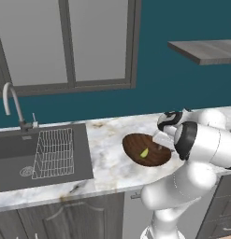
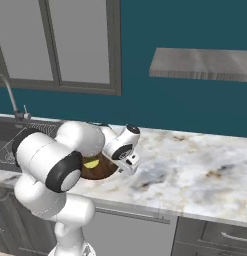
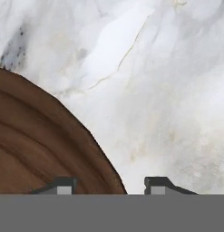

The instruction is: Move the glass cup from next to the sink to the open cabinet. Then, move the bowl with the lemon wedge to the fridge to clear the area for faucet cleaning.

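The brown wooden bowl [image 1: 147,149] sits on the marble bench [image 1: 107,163], just right of the sink [image 1: 39,154], with a yellow lemon wedge [image 1: 144,153] lying inside it. The gripper [image 3: 111,186] is low at the bowl's right edge; in the hand view one finger tip [image 3: 63,186] stands over the bowl's wood and the other over bare marble, so the jaws straddle the rim with a gap between them, and I cannot tell whether they have gripped it. In the right base view the arm's white links cover most of the bowl. The sink holds a wire rack [image 1: 54,153]; the faucet [image 1: 13,105] rises behind its left end. A grey shelf [image 2: 200,64] hangs on the teal wall above the bench, beside a window [image 1: 65,42].
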